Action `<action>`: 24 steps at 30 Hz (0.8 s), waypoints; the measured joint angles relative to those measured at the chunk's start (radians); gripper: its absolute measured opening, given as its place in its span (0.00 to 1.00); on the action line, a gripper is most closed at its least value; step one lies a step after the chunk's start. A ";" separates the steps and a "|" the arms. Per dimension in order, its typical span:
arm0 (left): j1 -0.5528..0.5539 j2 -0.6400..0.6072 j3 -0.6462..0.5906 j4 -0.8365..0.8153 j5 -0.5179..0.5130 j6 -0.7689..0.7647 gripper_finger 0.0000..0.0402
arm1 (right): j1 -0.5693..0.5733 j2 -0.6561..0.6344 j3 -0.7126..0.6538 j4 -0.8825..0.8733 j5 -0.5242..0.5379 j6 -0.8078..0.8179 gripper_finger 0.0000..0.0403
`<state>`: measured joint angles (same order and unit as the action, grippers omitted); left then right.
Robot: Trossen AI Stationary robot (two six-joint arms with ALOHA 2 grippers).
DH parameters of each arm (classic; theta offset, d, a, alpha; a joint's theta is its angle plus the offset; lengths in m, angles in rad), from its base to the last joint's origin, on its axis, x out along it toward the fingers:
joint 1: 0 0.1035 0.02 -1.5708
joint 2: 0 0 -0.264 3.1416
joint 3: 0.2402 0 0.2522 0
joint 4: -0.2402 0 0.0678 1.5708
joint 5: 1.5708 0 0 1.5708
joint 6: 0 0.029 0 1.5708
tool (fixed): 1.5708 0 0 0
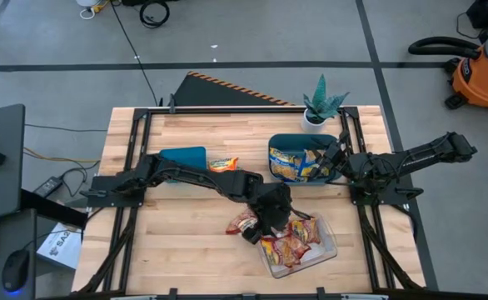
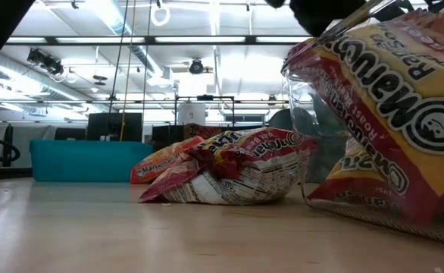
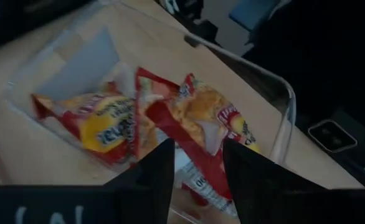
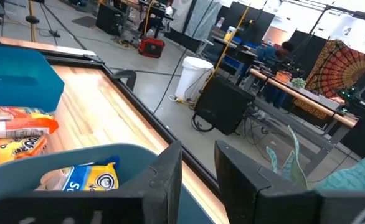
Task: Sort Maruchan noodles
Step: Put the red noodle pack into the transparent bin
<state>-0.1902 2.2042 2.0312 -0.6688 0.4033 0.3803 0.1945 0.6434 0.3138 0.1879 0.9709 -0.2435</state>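
My left gripper (image 1: 271, 215) hangs over the left end of the clear tray (image 1: 327, 250) and is part open above a red-and-yellow Maruchan packet (image 3: 192, 121). More red-and-yellow packets (image 1: 290, 246) lie in the tray. Another one (image 1: 242, 223) lies flat on the table just left of the tray, also seen in the low view (image 2: 229, 167). An orange packet (image 1: 223, 164) lies beside the left teal bin (image 1: 183, 156). Blue-and-yellow packets (image 1: 294, 165) fill the right teal bin (image 1: 277, 142). My right gripper (image 4: 198, 171) is open and empty, hovering over that bin. My left gripper holds nothing between its two parted fingers, coming from above and slanting down into the tray. The packet (image 2: 381, 83) stands tilted, its lower part among the other packets in the tray.
A potted plant (image 1: 321, 107) stands at the far edge behind the right bin. Black rails (image 1: 136, 133) run along both sides of the table. Bare wood lies at the near left (image 1: 177, 250) and the far middle.
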 joint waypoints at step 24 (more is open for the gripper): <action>-0.022 0.076 -0.029 0.108 -0.067 -0.002 0.35 | -0.002 0.000 0.000 0.002 -0.004 0.003 0.25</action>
<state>-0.2123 2.2798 2.0026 -0.5611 0.3363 0.3779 0.1928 0.6430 0.3138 0.1896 0.9665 -0.2409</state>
